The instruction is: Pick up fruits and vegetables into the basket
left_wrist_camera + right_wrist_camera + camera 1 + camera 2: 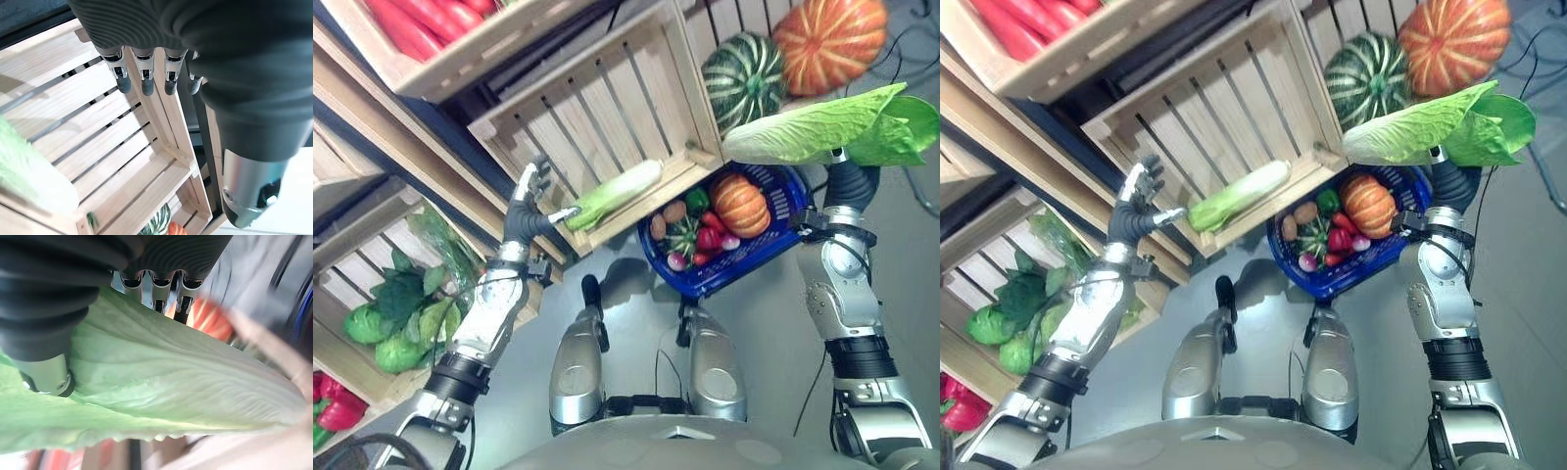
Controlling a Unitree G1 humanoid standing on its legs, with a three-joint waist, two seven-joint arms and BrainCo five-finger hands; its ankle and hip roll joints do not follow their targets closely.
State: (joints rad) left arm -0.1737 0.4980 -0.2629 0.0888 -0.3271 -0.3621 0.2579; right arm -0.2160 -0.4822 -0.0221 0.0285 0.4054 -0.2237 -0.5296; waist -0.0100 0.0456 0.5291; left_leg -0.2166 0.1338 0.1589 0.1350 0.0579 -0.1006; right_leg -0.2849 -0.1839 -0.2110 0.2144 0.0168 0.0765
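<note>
Right hand [49, 377] grips the large cabbage [822, 127], thumb and fingers curled round its pale ribbed leaf, holding it just above the blue basket [788, 196]. Lower the cabbage squarely into the basket, onto the small orange pumpkin [739, 204] and radishes already inside (space looks tight). Beyond the basket sit a striped green squash [744, 78] and an orange pumpkin [829, 39]. Left of the basket, the left hand [527, 211], fingers straight and spread, reaches toward a smaller cabbage [612, 194] in the wooden crate [607, 108].

Cabbages: several – one [822, 125] raised above the basket [793, 201] (one basket), the others in crates. Pumpkins: three – orange [829, 39], striped green [744, 78], small orange [739, 204].
</note>
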